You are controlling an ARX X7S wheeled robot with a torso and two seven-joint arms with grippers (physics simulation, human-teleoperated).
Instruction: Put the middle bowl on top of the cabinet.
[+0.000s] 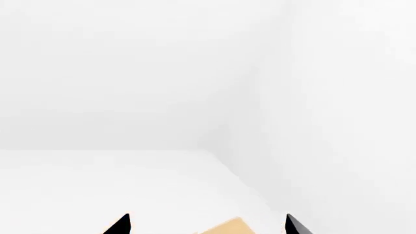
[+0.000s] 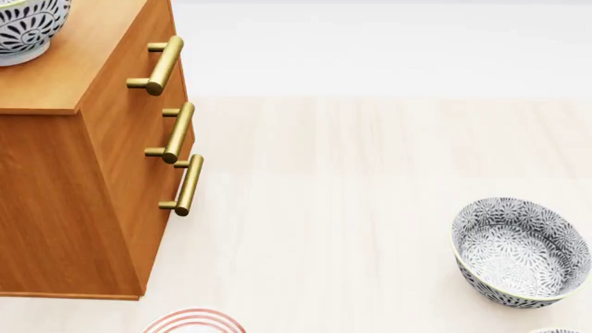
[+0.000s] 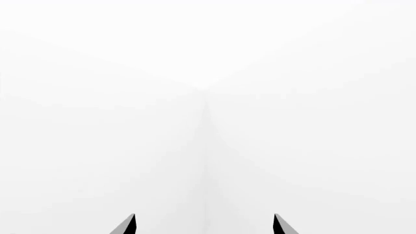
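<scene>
bowl [image 2: 21, 28] with the dense grey-blue flower pattern is sitting on the flat top of the cabinet [image 2: 65, 173], at the far left of the head view and partly cut off by the frame, so the task is looking done or nearly done. another patterned bowl [image 2: 520, 251] is resting on the pale table [image 2: 351, 180] well apart to the right, a sliver of a third is peeking in at the bottom right corner, and the red-ringed plate [image 2: 194, 321] is lying just in front of the cabinet's base.

neither arm is appearing in the head view, so which way the bowl lies from either claw cannot be told. the left gripper [image 1: 208, 225] is pointing at white walls, with only a small tan patch between its dark tips; the tips are standing wide apart and holding nothing. the right gripper [image 3: 204, 225] is facing a bare white corner, its tips likewise spread wide and empty. being round, the bowl is offering no long axis to line up with.
</scene>
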